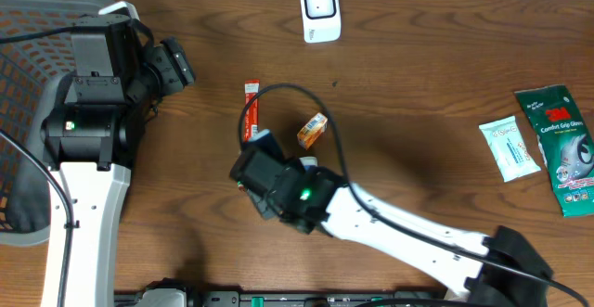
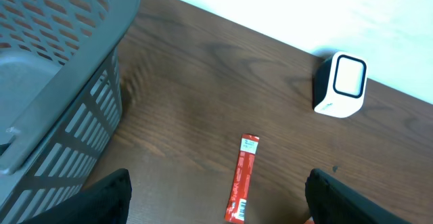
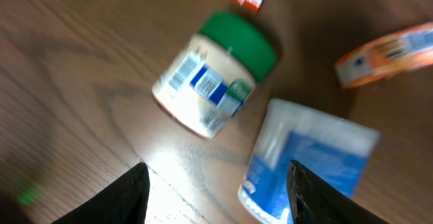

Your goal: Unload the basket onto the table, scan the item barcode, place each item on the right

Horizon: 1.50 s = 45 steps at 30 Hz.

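While right pincer (image 3: 216, 183) gapes, jar (image 3: 213, 72) lies (sideways).

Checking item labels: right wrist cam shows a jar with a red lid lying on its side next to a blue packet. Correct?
Not quite. The lid is green, not red, as the right wrist view shows. The rest holds: the jar lies on its side next to the blue packet.
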{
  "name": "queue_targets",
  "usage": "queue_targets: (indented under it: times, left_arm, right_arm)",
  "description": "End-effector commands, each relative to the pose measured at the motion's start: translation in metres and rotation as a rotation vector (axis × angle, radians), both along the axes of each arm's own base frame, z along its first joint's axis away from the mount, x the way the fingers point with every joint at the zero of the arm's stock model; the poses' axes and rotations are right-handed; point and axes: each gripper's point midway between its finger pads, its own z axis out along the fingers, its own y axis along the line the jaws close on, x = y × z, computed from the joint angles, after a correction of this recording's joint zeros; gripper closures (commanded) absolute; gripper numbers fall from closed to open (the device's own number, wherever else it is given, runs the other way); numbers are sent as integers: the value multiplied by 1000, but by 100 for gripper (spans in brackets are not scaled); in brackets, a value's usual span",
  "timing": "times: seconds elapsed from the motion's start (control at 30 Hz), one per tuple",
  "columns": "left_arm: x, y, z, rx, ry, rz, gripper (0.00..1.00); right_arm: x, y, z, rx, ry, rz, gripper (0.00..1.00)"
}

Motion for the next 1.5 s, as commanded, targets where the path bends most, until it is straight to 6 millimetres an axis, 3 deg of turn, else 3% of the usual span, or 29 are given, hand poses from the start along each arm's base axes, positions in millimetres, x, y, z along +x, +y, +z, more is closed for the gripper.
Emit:
queue_targets:
  times: [0.0,0.2,1.0,1.13,1.33,1.47]
  left_arm:
    - [0,1,1,9,-1,-5,18]
    - [0,1,1,9,-1,-5,18]
    - [0,1,1,9,-1,-5,18]
    - [0,1,1,9,-1,-5,18]
    - [0,1,1,9,-1,-5,18]
    - [0,1,1,9,-1,-5,18]
  right_arm:
    - [-1,-5,-19,-68,-3,-31,41]
    - [-6,-18,-41,-153,39,-58,41]
    - [8,-52,-43,-250,38,-125,36]
    - [8,-45,-43,-208,56,-141,36]
    - [-4,-12,-43,-58,152,-82,38]
    - [-2,-14,-44,-70,136,-90,39]
